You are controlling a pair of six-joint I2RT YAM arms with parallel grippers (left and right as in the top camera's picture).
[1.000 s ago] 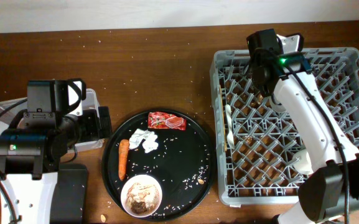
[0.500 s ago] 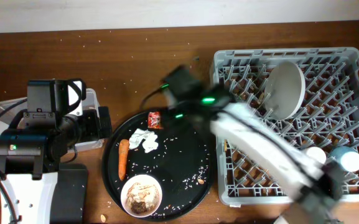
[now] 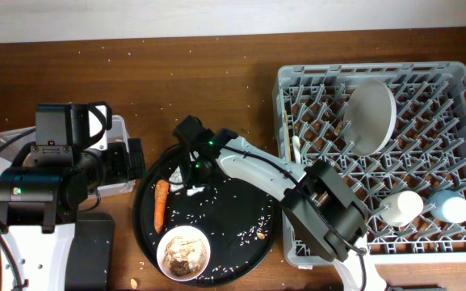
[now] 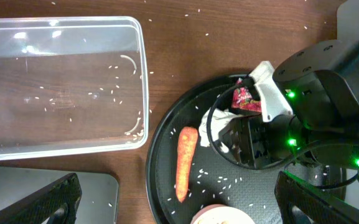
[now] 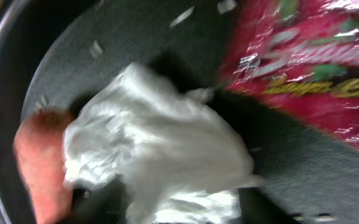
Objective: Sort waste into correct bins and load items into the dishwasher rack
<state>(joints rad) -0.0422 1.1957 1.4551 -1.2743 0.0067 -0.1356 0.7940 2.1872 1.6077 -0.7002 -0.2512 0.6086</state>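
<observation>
My right gripper hangs low over the large round black tray, its jaws apart on either side of the crumpled white tissue. The red wrapper lies just beyond it and the carrot beside it. In the overhead view the carrot lies left of the gripper; a white bowl with brownish rice scraps sits at the tray's front. My left gripper is open and empty, above the clear tub and the tray's left edge. The grey rack holds the white plate, a white cup and a blue cup.
A shallow black rectangular tray lies in front of the clear tub, partly under my left arm. Rice grains are scattered over the round tray and the wooden table. A chopstick and white cutlery lie along the rack's left side.
My right arm has swung from the rack across to the round tray and come down over the tissue and wrapper. The plate now stands in the rack. The left arm has not moved.
</observation>
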